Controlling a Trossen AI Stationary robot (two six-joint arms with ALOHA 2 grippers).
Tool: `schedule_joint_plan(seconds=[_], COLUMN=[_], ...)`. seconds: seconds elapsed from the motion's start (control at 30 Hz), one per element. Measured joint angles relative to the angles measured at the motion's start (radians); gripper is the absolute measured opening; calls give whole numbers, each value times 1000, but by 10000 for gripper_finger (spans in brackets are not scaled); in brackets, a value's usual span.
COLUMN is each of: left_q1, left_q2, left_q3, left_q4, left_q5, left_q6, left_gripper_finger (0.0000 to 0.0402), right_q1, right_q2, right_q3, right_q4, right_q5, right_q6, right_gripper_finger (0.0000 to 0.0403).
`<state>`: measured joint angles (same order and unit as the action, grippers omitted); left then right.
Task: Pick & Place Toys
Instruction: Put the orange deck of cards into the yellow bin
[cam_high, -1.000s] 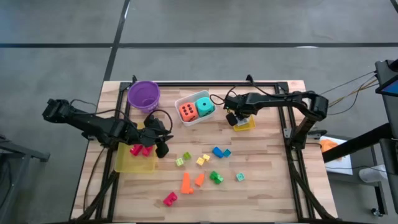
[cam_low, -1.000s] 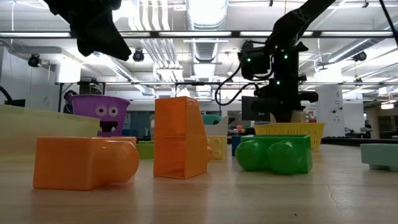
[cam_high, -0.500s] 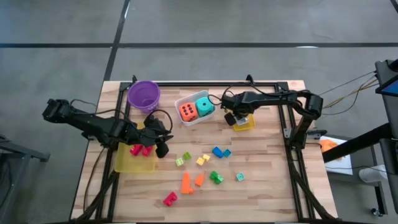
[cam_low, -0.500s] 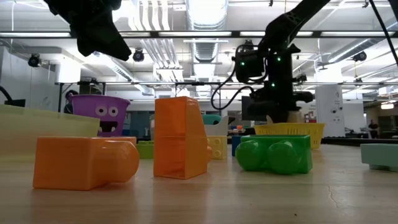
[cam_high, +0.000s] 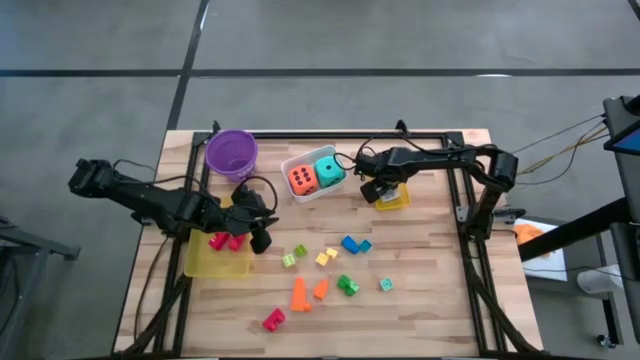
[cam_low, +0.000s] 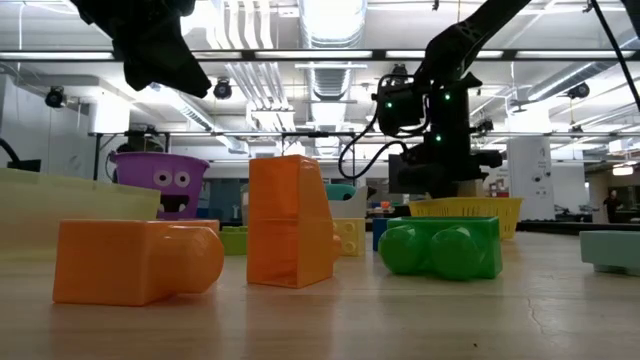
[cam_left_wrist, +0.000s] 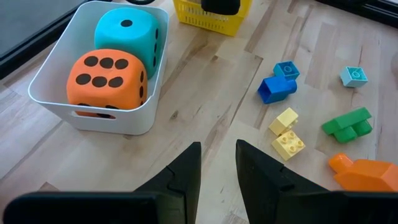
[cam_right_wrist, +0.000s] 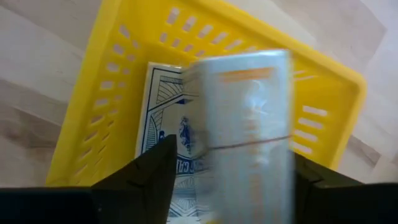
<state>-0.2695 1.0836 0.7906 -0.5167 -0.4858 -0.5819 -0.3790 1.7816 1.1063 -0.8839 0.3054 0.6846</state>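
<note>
My right gripper (cam_right_wrist: 233, 152) points down into a small yellow basket (cam_right_wrist: 118, 74) at the table's far right (cam_high: 397, 200). Its fingers are spread, and a pale, blurred card pack (cam_right_wrist: 242, 112) shows between them. Under the pack, a blue-backed card pack (cam_right_wrist: 163, 115) lies on the basket's floor. My left gripper (cam_left_wrist: 217, 168) hovers over the left of the table (cam_high: 258, 236), slightly open and with nothing in it. An orange die (cam_high: 301, 179) and a teal die (cam_high: 328, 171) sit in a white tray (cam_high: 300, 195). Loose blocks lie on the table: blue (cam_high: 354, 244), yellow (cam_high: 326, 256), green (cam_high: 347, 285) and orange (cam_high: 299, 293). My right gripper has the pale card pack between its spread fingers (cam_right_wrist: 146, 177), which come from above over the basket. The pack is blurred, and I cannot tell whether the fingers touch its sides.
A purple bowl (cam_high: 231, 153) stands at the far left. A yellow tray (cam_high: 215, 265) by my left gripper holds red blocks (cam_high: 226, 241). A red block (cam_high: 273, 319) and a teal block (cam_high: 386, 285) lie toward the near edge. Bare wood shows at the near right.
My right arm has leaned a little lower over the yellow basket.
</note>
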Motion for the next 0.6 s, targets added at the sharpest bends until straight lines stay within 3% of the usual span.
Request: schedule_joint_plan(seconds=[0.6], left_q1=[0], left_q2=[0], left_q3=[0], left_q4=[0], left_q5=[0], left_q6=[0], left_gripper_finger=[101], right_q1=[2], right_q2=[-36], right_q3=[1], right_q4=[-1], right_q5=[8], right_q6=[-35], right_gripper_finger=[205])
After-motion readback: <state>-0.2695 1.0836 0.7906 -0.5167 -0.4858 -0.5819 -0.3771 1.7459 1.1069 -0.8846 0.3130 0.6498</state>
